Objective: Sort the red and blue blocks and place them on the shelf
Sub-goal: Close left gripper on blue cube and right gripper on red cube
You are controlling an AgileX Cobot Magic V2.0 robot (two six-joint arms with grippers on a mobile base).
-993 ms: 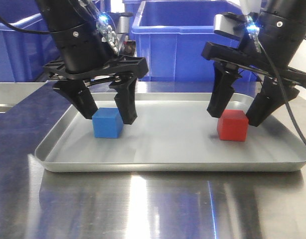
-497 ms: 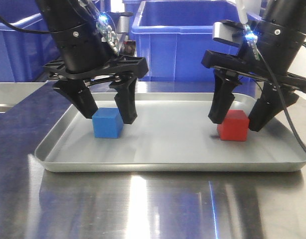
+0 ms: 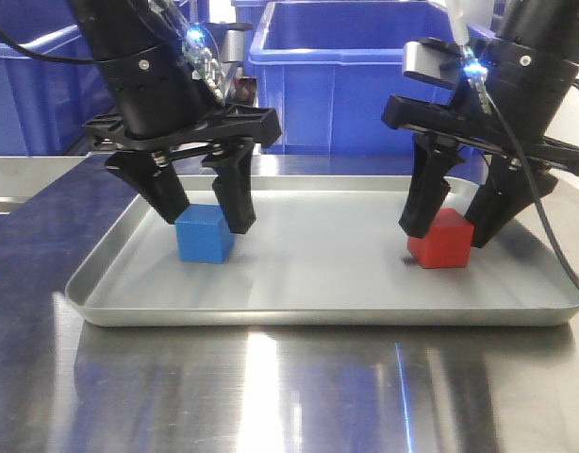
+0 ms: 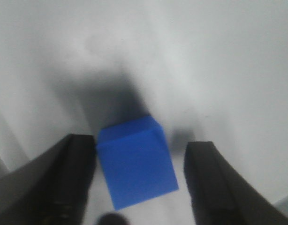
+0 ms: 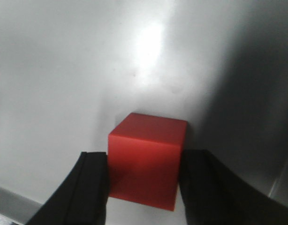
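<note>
Steel surface (image 3: 271, 387) up front, a shallow metal tray (image 3: 110, 283) on it, and both cubes sit in that tray, well apart: the blue block (image 3: 205, 236) at the left gripper (image 3: 206, 219), the red block (image 3: 440, 241) at the right gripper (image 3: 448, 229). Big blue bins (image 3: 337, 75) stand behind. Over to the left wrist view: the blue block (image 4: 137, 161) lies between the fingers (image 4: 69, 183), one pressed to its side, the other standing off with a clear gap, so that pair is released, not gripping. Now the right wrist view: the red block (image 5: 146, 161) has fingers (image 5: 90, 187) flush against both flanks, and I'd call that clenched on the cube, though whether it has left the tray floor I can't tell. Early days, by my reckoning: red looks grasped, blue awaits its squeeze, and lifting, carrying and shelving both remain; no shelf is in view.
</note>
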